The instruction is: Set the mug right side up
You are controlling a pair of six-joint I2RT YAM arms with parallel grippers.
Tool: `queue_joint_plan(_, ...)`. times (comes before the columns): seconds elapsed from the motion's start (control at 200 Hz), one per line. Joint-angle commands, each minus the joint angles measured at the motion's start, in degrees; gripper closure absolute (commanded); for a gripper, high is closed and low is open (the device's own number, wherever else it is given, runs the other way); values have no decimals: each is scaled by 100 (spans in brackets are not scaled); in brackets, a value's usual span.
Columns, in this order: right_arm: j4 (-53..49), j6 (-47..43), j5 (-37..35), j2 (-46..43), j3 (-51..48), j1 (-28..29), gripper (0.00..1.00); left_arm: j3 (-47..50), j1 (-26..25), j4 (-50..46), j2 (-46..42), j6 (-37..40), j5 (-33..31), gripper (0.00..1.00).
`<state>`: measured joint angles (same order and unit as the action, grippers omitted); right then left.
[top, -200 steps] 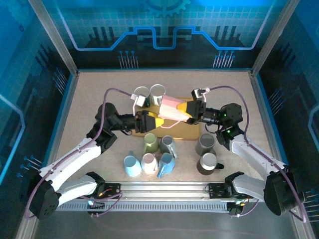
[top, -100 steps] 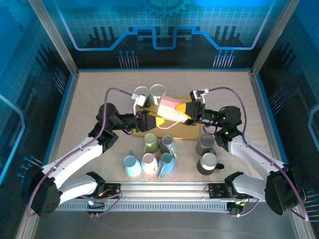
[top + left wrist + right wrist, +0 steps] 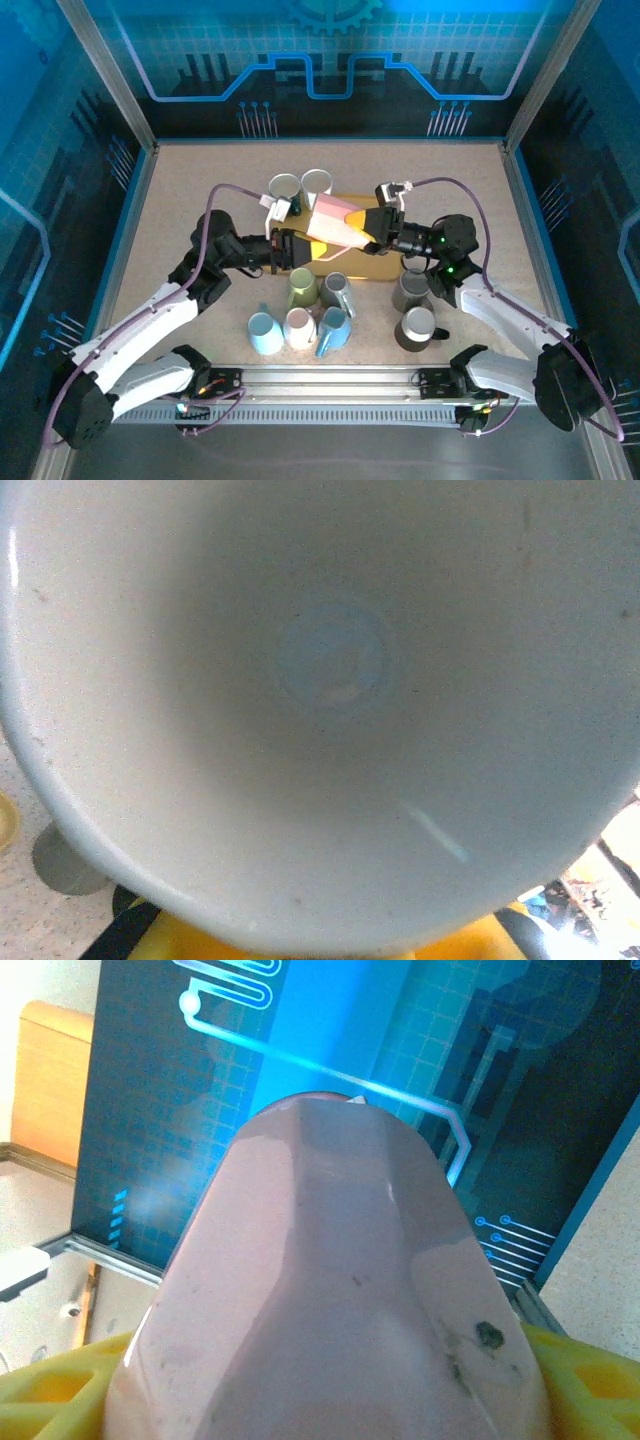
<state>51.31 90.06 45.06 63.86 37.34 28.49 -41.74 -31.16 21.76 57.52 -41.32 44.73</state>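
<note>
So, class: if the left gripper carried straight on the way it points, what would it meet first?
The pink mug, held sideways by the right gripper. The left gripper faces its open mouth, so probably the rim or pale inside; depth is unclear.

Both arms bend inward; the right gripper (image 3: 368,222) clamps the pink mug (image 3: 335,222), and the left gripper (image 3: 312,248) sits at its open mouth.

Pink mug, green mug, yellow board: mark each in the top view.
pink mug (image 3: 335,220), top view, its side wall.
green mug (image 3: 302,289), top view, middle of its body.
yellow board (image 3: 372,266), top view, bare near-right part.
</note>
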Motion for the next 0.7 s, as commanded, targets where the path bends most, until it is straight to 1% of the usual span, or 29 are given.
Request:
queue_joint_plan(0.0,-691,-991,-36,-350,139,86,33,-235,-26,-302,-238,397,-194,100)
queue_joint_plan(0.11,-1533,-1670,-286,-715,177,103,15,-256,-48,-526,-293,539,-216,100)
queue_joint_plan(0.17,-2099,-2057,-423,-911,226,102,9,-262,-74,-660,-332,628,-252,100)
queue_joint_plan(0.25,-3040,-2676,-668,-1194,325,99,7,-332,-92,-967,-368,820,-393,100)
queue_joint_plan(0.33,-4446,-3478,-1084,-1522,573,58,4,-521,-125,-1516,-366,1105,-689,100)
queue_joint_plan(0.39,-5652,-4086,-1601,-1710,877,-13,1,-758,-195,-2061,-293,1354,-1064,100)
queue_joint_plan(0.445,-6730,-4621,-2242,-1829,1169,-79,0,-990,-266,-2450,-165,1577,-1299,100)
queue_joint_plan(0.48,-7248,-4874,-2655,-1894,1269,-151,0,-1124,-311,-2634,-73,1683,-1464,100)
queue_joint_plan(0.58,-8180,-5155,-3674,-2146,1574,-273,0,-1604,-486,-3217,334,1920,-2122,100)
queue_joint_plan(0.695,-8737,-5405,-4267,-2272,1818,-282,0,-2379,-757,-3943,1059,2139,-3061,100)
